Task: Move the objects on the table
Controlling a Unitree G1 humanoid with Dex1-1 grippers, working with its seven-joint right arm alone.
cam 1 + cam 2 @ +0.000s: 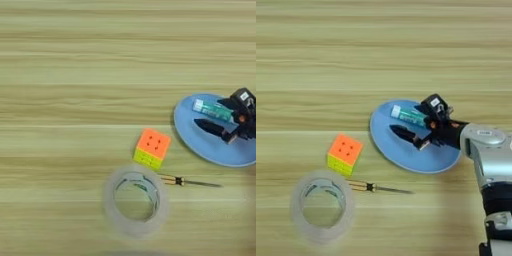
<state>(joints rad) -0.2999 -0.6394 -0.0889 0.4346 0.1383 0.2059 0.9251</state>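
Two black fingers (pixel 406 134) are seen spread apart over the blue oval plate (pixel 401 152): the lower one reaches left across the middle of the plate, while the upper one lies against the right end of the white tube with green label (pixel 408 116). Nothing is clamped between them. The gripper (pixel 418 127) is carried by a silver forearm (pixel 491 160) that enters from the lower right of the frame in the right eye view.

The tube is seen lying on the upper part of the plate, its white cap pointing to the upper left. The plate sits right of centre on the table (pixel 381 50), whose wooden grain runs in horizontal stripes.

Left of the plate and apart from it, the small orange-and-yellow puzzle cube (pixel 345 153) rests with its orange face up. Below the cube, the thin gold-brown stick with dark tip (pixel 376 188) lies nearly horizontal, its left end meeting the rim of the clear tape ring (pixel 322 205), its dark tip pointing right. The tape ring is found flat at the lower left of the frame.
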